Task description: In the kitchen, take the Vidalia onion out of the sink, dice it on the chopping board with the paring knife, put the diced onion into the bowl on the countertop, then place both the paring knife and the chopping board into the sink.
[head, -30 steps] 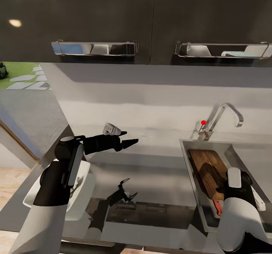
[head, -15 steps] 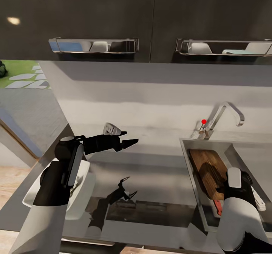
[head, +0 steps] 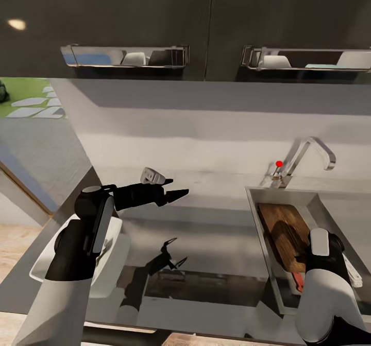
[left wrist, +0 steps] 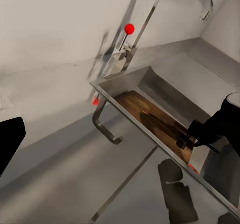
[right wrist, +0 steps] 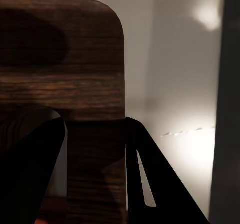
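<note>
**Board and knife in the sink**

While the left arm reaches out over the countertop (head: pixel 216 243), the white bowl (head: pixel 111 269) sits at the far left, partly hidden under that arm. The left gripper (head: pixel 178 194) hangs in the air above the shiny grey top, with its two fingers spread apart and nothing between them. Further right is the tap (head: pixel 304 158) with its red dot, at the back of the sink (head: pixel 281 196). Inside the sink lies the chopping board (head: pixel 283 227), brown and woody. A bit of the red paring knife (head: pixel 297 280) peeks out near the board's close end. The right gripper (right wrist: pixel 95 149) is down in the sink, with one dark finger on each side of the board's edge. I cannot tell if it is squeezing the board.
</note>
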